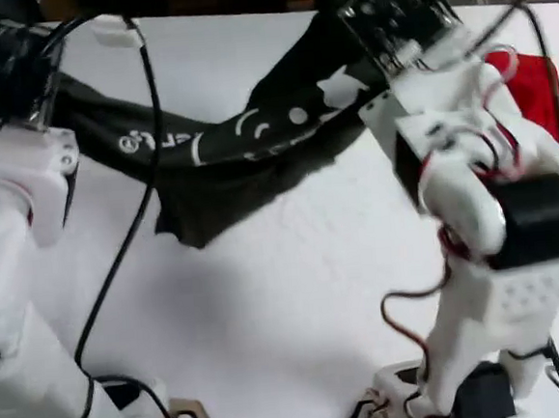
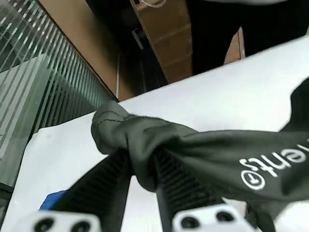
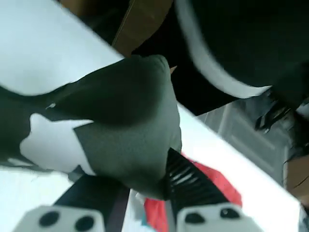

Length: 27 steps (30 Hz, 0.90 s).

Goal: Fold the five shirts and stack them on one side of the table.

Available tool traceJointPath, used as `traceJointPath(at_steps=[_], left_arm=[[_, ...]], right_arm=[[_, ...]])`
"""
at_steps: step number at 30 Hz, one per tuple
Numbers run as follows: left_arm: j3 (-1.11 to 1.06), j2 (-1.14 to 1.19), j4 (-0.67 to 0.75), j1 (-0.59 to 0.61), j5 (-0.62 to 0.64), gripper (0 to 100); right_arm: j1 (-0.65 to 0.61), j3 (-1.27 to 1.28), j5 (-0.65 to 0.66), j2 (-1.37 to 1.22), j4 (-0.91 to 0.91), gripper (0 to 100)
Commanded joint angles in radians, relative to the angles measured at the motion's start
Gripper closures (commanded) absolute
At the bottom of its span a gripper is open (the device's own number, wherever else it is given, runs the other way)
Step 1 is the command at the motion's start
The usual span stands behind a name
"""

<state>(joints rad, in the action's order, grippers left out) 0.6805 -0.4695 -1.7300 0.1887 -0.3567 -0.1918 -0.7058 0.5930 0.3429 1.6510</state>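
Observation:
A black shirt with white print hangs stretched between the two arms above the white table, its lower part sagging onto the cloth. My left gripper is shut on one bunched end of the black shirt, at the far left in the high view. My right gripper is shut on the other end of the black shirt, near the table's far edge. A red shirt lies at the far right, behind the right arm, and the red shirt shows past the gripper in the right wrist view.
Black cables run down across the left side of the table. The arms' bases stand at the near edge. Something blue lies on the table below the left gripper. The table's middle and front is bare white cloth.

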Motion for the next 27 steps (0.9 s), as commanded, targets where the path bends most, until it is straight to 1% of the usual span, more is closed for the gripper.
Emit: traceJointPath(at_steps=[1,5,8,10,14,17,19,20,22,24,25,27], left_arm=[[0.018,0.012,0.023,-0.005,0.021,97],[-0.031,0.101,0.002,-0.005,0.015,97],[-0.17,0.169,0.017,-0.005,0.015,97],[-0.278,0.201,0.072,0.021,0.02,97],[-0.487,0.221,0.311,0.123,0.018,97],[-0.636,0.221,0.505,0.198,0.014,97],[-0.72,0.222,0.603,0.235,0.014,97],[-0.76,0.222,0.643,0.249,0.012,97],[-0.839,0.222,0.709,0.262,0.009,97],[-0.918,0.222,0.772,0.262,-0.037,97],[-0.958,0.222,0.809,0.261,-0.06,97],[-1.04,0.222,0.895,0.261,-0.078,97]], right_arm=[[0.013,-0.017,0.015,0.015,-0.015,98.0],[0.01,0.086,0.015,-0.071,-0.042,98.0],[0.004,0.189,0.015,-0.159,-0.088,98.0],[0.004,0.262,0.015,-0.222,-0.151,98.0],[0.004,0.379,0.006,-0.36,-0.321,98.0],[-0.019,0.379,0.006,-0.464,-0.437,97.7],[-0.047,0.356,-0.003,-0.529,-0.479,96.6],[-0.061,0.339,-0.026,-0.561,-0.489,93.9],[-0.087,0.302,-0.089,-0.621,-0.489,84.1],[-0.108,0.256,-0.152,-0.654,-0.461,73.6],[-0.119,0.23,-0.172,-0.661,-0.435,70.0],[-0.14,0.184,-0.175,-0.659,-0.372,67.6]])
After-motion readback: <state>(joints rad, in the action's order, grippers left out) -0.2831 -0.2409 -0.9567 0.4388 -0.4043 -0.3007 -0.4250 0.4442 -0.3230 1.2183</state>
